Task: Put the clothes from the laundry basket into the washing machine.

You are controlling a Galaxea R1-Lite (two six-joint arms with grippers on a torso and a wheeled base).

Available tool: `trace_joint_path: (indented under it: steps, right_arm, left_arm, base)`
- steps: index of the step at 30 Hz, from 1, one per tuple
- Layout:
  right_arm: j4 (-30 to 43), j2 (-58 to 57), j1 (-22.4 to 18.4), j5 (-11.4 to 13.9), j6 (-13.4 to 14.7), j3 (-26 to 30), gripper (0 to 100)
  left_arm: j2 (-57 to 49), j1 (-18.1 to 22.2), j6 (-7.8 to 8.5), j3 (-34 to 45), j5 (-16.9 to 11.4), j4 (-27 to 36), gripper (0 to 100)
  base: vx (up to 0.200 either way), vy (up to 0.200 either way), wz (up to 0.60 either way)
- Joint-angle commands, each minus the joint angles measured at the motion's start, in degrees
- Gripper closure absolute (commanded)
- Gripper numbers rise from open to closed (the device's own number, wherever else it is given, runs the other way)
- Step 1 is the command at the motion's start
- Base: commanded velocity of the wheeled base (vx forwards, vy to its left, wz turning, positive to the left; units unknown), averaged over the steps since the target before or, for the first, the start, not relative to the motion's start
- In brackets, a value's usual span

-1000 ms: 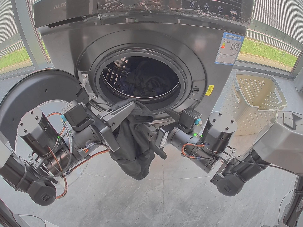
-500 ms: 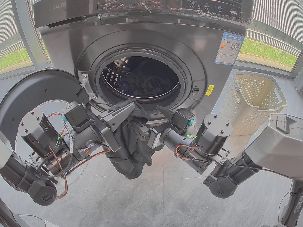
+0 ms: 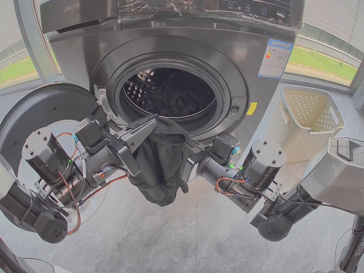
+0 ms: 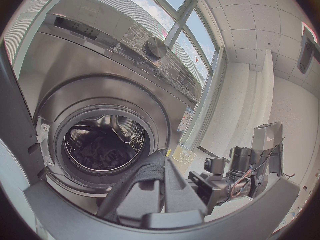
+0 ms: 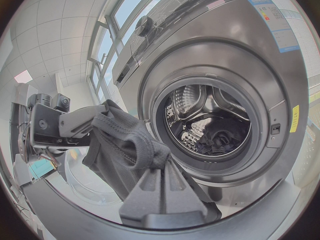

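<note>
A dark grey garment (image 3: pixel 159 160) hangs in front of the washing machine (image 3: pixel 242 54), just below its open drum mouth (image 3: pixel 172 93). My left gripper (image 3: pixel 151 123) is shut on the garment's upper left edge. In the right wrist view my right gripper (image 5: pixel 164 165) is shut on a bunched fold of the same garment (image 5: pixel 123 147); in the head view the cloth covers its tips. More dark clothes (image 3: pixel 182 97) lie inside the drum. The cream laundry basket (image 3: pixel 307 122) stands to the machine's right.
The round machine door (image 3: pixel 41 110) stands swung open at the left, close to my left arm. Grey tiled floor (image 3: pixel 189 239) lies below the hanging garment. Windows run behind the machine on both sides.
The garment has risen a little and its top now bunches nearer the drum's lower rim. My right gripper went from open to shut on the garment.
</note>
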Motion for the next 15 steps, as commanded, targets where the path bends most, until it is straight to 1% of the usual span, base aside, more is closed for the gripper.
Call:
trace_joint_path:
  steps: [1, 8, 14, 15]
  right_arm:
    - [0.34, -4.55, -0.05, -0.22, 0.05, 3.41, 100]
    - [0.34, -5.78, 0.04, -0.22, 0.05, 4.82, 100]
    - [0.34, -5.34, 1.27, -0.31, 0.05, 7.98, 100]
    - [0.34, -5.25, 1.71, -0.31, 0.05, 8.60, 0]
  left_arm:
    - [0.31, 0.75, -0.02, -0.69, 0.10, -0.05, 100]
    - [0.31, 0.75, -0.10, -0.77, 0.19, -0.05, 100]
    - [0.22, 0.75, -0.10, -1.39, 0.28, -0.05, 100]
    - [0.13, 0.75, -0.10, -1.57, 0.28, -0.05, 100]
  base:
    - [0.000, 0.000, 0.00]
    - [0.000, 0.000, 0.00]
    - [0.000, 0.000, 0.00]
    - [0.000, 0.000, 0.00]
